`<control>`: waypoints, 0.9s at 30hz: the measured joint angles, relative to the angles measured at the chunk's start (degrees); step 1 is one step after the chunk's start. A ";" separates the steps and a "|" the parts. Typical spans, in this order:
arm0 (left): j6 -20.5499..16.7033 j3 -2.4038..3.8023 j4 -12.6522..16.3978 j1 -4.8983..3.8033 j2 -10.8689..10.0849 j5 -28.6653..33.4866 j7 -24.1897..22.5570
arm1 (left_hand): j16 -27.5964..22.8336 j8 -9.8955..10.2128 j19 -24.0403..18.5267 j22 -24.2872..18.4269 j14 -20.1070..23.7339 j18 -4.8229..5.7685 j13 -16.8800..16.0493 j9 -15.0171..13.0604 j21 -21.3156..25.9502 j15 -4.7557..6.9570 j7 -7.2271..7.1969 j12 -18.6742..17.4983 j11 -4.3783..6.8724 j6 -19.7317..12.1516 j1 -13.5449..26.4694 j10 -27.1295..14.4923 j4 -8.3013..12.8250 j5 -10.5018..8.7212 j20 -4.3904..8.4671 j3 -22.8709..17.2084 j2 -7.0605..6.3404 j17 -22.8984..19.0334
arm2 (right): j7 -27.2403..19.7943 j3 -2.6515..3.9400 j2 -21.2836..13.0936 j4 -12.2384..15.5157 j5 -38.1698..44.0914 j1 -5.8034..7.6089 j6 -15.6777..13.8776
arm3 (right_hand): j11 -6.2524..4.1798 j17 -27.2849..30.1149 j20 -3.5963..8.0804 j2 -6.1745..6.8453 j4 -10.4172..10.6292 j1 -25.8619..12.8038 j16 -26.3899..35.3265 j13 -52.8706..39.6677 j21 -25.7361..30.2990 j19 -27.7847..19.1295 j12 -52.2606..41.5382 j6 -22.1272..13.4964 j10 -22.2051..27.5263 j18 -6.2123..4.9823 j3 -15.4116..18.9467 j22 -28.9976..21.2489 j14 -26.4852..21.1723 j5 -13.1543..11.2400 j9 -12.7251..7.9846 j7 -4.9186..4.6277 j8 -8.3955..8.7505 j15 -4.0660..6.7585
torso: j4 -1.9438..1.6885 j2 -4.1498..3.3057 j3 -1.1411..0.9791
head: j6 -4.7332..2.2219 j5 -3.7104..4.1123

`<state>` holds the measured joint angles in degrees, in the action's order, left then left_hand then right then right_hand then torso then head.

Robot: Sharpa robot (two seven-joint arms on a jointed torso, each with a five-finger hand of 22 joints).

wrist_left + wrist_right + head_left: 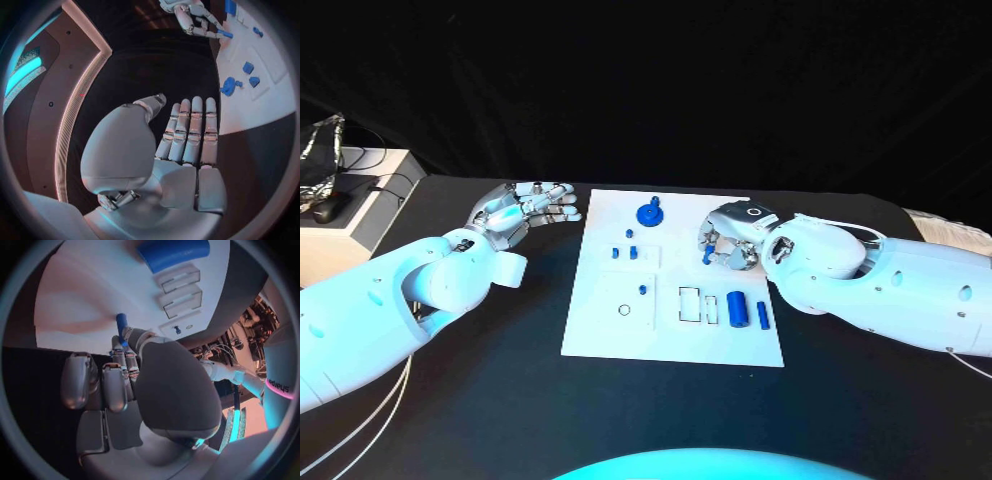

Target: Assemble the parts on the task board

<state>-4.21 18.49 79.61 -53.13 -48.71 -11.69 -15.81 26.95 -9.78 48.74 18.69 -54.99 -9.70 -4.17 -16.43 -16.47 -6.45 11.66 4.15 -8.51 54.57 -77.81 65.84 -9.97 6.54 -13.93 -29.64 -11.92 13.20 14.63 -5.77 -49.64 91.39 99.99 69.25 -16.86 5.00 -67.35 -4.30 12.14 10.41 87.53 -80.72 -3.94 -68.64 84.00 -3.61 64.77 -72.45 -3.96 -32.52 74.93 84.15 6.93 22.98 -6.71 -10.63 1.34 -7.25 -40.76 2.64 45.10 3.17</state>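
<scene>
Between the right hand's [733,238] fingers [122,356] sits a small blue peg [121,321], pinched at its lower end with its rounded tip poking out past the fingertips — the right wrist view shows it clearly, the remaining fingers curled in alongside. That hand hovers over the upper right part of the task board [661,335], and the head view shows a speck of blue in the grip.

Out from there, on the board's right half: a blue cylinder [737,305] lies beside an outlined rectangular slot [691,303], and a thinner blue bar [763,314] lies just to its right, near the board's edge. Toward the far edge, a blue knob-like part [651,212] stands on the board. Just nearer than it, a few tiny blue pieces [630,251] are clustered left of centre, and a small ring outline [626,309] is marked lower down.

Over to the left hand [519,212]: it's off the board, above the black desk [488,380] by the board's upper left corner. The left wrist view has its fingers [189,132] straight, side by side, thumb apart, holding nothing.

A white box [358,200] with dark gear on it sits at the desk's far left.
</scene>
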 measured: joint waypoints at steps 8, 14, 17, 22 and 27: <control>0.01 0.00 -0.60 0.02 0.13 0.00 0.00 | 0.00 0.00 0.00 -0.07 0.00 0.00 0.00 0.00 0.00 0.00 0.00 0.00 0.00 0.00 0.00 0.00 0.00 0.00 0.00 0.00 0.00 0.07 | 0.58 1.35 -1.49 3.90 -2.91 2.21 -1.58 | 0.00 0.05 0.00 -0.53 -0.07 -0.53 0.00 0.00 0.00 0.00 -0.02 -0.01 0.00 0.01 -0.07 -0.01 0.00 -0.44 0.30 0.01 -0.27 0.00 | 0.00 0.08 0.02 | -0.25 -0.25; 0.02 0.00 -0.83 0.02 0.35 0.02 0.00 | -0.22 0.00 0.00 -0.13 0.00 0.00 0.01 0.00 0.00 0.00 0.00 0.00 0.00 0.00 0.00 0.00 0.00 0.00 0.00 0.00 0.00 0.13 | 0.75 1.65 -1.11 7.26 -4.73 3.54 -1.63 | 0.00 0.05 -0.01 -0.67 -0.07 -0.69 0.01 -0.01 0.01 0.00 -0.02 -0.04 0.00 0.00 -0.08 -0.01 0.00 -0.62 0.53 0.00 -0.43 0.00 | 0.00 0.07 0.04 | -0.40 -0.51; 0.04 0.00 -0.86 0.03 0.48 0.02 0.00 | -0.23 0.00 0.00 -0.13 0.00 0.00 0.01 -0.01 0.00 0.00 0.00 0.00 0.00 0.00 0.00 0.00 0.00 0.00 0.00 0.00 0.00 0.13 | 0.76 1.13 0.55 8.66 -4.76 3.52 -1.65 | 0.00 0.05 -0.01 -0.75 -0.07 -0.77 0.01 -0.01 0.01 0.00 -0.02 -0.07 0.00 0.00 -0.08 -0.01 0.00 -0.54 0.54 -0.02 -0.43 0.00 | 0.01 0.02 0.03 | -0.48 -0.90; 0.05 -0.01 -0.89 0.04 0.72 0.03 0.00 | -0.22 0.00 -0.01 -0.13 0.00 0.00 0.01 -0.01 0.00 0.00 0.00 0.00 0.00 0.00 0.00 0.00 0.00 0.00 0.01 0.00 0.00 0.12 | 0.70 0.21 4.22 9.94 -3.02 1.75 -1.93 | 0.00 0.11 -0.01 -0.80 -0.08 -1.30 0.01 -0.11 0.01 0.00 -0.02 -0.11 0.00 0.00 -0.08 -0.01 0.00 -0.32 0.54 -0.05 -0.42 -0.01 | 0.04 -0.02 0.01 | -0.43 -1.40; 0.06 -0.01 -0.89 0.04 0.97 0.03 0.00 | -0.22 0.00 -0.01 -0.13 0.00 0.00 0.01 -0.01 0.00 0.00 0.00 0.00 0.00 0.00 0.00 0.00 0.01 0.00 0.01 0.00 0.00 0.12 | 0.59 -0.31 7.19 9.78 -0.27 -0.31 -2.63 | 0.00 0.19 -0.01 -0.65 -0.08 -1.46 0.02 -0.13 0.01 0.00 -0.02 -0.15 0.00 0.00 -0.08 -0.02 0.00 -0.29 0.66 -0.08 -0.40 -0.01 | -0.02 -0.03 0.02 | -0.28 -1.91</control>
<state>-4.15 18.48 78.72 -53.08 -47.74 -11.66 -15.81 26.72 -9.78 48.73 18.56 -54.98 -9.70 -4.16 -16.44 -16.47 -6.45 11.66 4.15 -8.51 54.57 -77.81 65.84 -9.96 6.54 -13.93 -29.65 -11.92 13.32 15.21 -6.08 -42.45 101.17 99.72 68.94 -19.49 5.00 -67.17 -4.31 11.48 10.33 86.07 -80.70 -4.08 -68.63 84.00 -3.63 64.62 -72.45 -3.96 -32.60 74.92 84.15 6.64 23.65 -6.78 -11.03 1.33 -7.26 -40.79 2.66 44.82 1.26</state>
